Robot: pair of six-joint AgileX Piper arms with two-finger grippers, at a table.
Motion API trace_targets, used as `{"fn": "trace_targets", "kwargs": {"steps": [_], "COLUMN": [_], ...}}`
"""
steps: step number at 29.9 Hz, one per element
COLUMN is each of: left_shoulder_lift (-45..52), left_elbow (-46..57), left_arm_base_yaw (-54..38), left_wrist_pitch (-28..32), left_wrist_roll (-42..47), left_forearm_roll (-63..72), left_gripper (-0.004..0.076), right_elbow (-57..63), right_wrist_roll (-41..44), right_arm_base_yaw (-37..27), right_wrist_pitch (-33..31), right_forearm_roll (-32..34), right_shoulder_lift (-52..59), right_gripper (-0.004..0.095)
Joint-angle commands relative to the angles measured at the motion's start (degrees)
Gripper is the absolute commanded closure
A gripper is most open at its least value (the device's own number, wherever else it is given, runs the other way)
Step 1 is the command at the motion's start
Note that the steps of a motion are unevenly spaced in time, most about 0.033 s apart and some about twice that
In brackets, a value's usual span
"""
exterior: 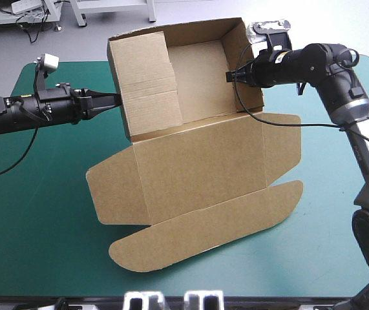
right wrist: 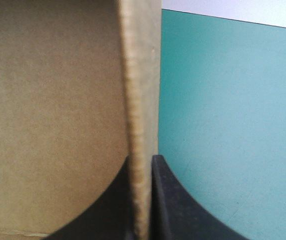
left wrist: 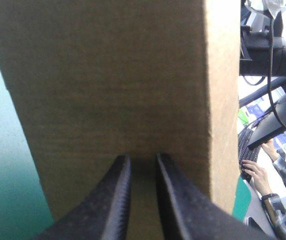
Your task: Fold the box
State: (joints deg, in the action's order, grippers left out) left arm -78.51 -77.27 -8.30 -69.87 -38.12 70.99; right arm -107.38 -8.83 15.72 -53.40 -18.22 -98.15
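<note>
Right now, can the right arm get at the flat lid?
Probably not yet: the right gripper is shut on a wall of the box. Otherwise nothing lies over the lid.

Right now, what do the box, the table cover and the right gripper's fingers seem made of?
Box: brown cardboard, matte; thick rough cut edge and pressed creases suggest corrugated board. Cover: smooth teal-green sheet, slight sheen, perhaps vinyl or rubber. Fingers: dull black, probably plastic or rubber; unclear.

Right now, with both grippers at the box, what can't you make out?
Left wrist view: the box wall covers the middle of it, hiding the inside and lid.
High view: whether the left gripper grips or only presses; too small.
Right wrist view: the wall in the right gripper hides the left gripper.
</note>
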Motion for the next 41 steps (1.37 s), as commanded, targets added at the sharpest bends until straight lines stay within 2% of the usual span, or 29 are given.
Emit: {"fn": "trace_targets", "kwargs": {"steps": [1,5,20,25,31,36,41], "left_shoulder_lift": [2.0,2.0,2.0,2.0,1.7,1.7,1.7], "left_elbow": [-1.5,-1.5,-1.5,-1.5,-1.5,-1.5,-1.5], "left_arm_base_yaw": [0.5,0.5,0.5,0.5,0.5,0.5,0.5], "left_wrist_pitch": [-3.9,-3.9,-2.1,2.0,8.0,13.1,18.9], "left_wrist_roll": [-0.3,-0.1,-0.4,1.7,7.2,12.0,13.7], "left_forearm_roll": [4.7,4.7,3.9,-4.5,-15.2,-25.0,-28.4], "left_gripper": [0.0440,0.0343,0.0344,0.0344,0.0344,0.0386,0.0507], "right_elbow": [-1.4,-1.4,-1.4,-1.4,-1.4,-1.4,-1.4], "right_wrist_roll": [0.8,1.1,0.8,0.8,0.8,3.2,5.1], "right_arm_base_yaw": [1.7,1.7,1.7,2.8,7.8,9.7,9.7], "right_wrist_pitch": [4.1,4.0,4.2,3.7,3.5,2.0,-0.2], "right_forearm_roll": [-2.7,-4.0,-5.4,-6.0,-5.7,-5.6,-5.4], "right_shoulder_lift": [1.4,0.1,-0.1,0.0,0.1,1.3,3.9], "right_gripper": [0.0926,0.0926,0.0926,0.0926,0.0922,0.0922,0.0922]}}
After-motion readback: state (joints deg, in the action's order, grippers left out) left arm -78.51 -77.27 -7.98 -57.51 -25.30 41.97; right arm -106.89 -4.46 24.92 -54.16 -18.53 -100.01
